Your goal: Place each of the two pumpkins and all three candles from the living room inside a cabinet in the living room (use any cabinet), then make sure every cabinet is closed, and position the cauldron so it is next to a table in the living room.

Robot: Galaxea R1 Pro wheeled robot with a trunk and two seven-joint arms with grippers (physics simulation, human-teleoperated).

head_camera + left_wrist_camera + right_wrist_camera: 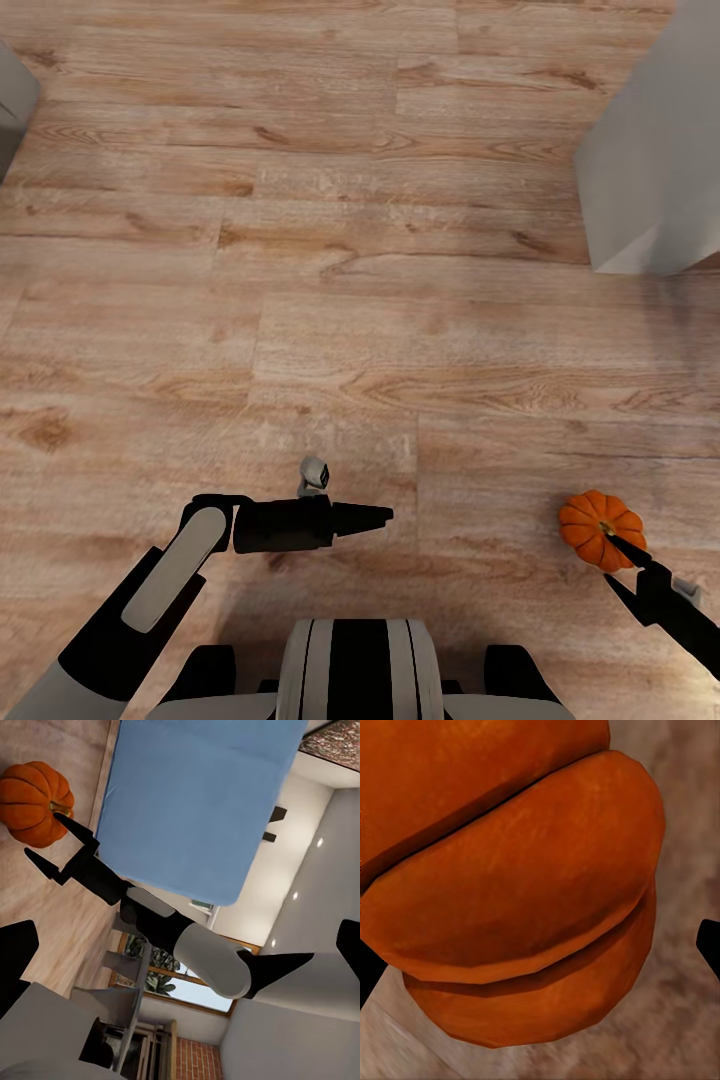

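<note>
The right gripper (612,560), fingers spread wide, reaches a pumpkin (600,528) sitting on the wood floor (330,300) at near right. One fingertip (622,546) overlaps the pumpkin's near side; the other lies beside it, so the jaws look offset rather than astride. The step in hand appears to be picking up a pumpkin for the cabinet; next the jaws likely need centring around the fruit before closing. It sits stem-up, round, with no real long axis. The left gripper (385,516) points right over bare floor, fingers spread wide open. A white wall (650,170) stands far right.
</note>
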